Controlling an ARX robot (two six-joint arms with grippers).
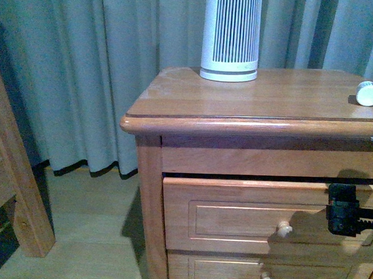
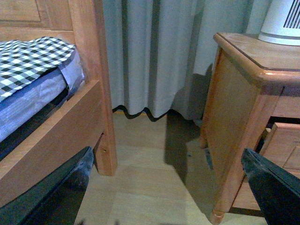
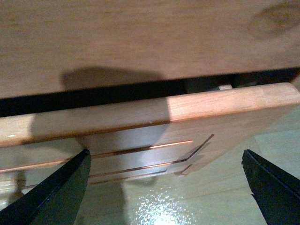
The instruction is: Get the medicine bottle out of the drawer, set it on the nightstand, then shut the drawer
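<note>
medicine bottle point(image 1: 369, 93) lies at the nightstand point(image 1: 248, 126) top's right edge. my right gripper point(image 1: 346, 209), fingers apart, should push the drawer point(image 1: 233, 217) front squarely.

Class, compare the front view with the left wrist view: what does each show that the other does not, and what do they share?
Only the front view shows the tiny white medicine bottle lying on the reddish-brown nightstand's top, the slightly open upper drawer's round wooden knob, and the black right gripper.

Only the left wrist view shows the checked bedding.

Both show the nightstand, grey curtain, ribbed white device.
</note>
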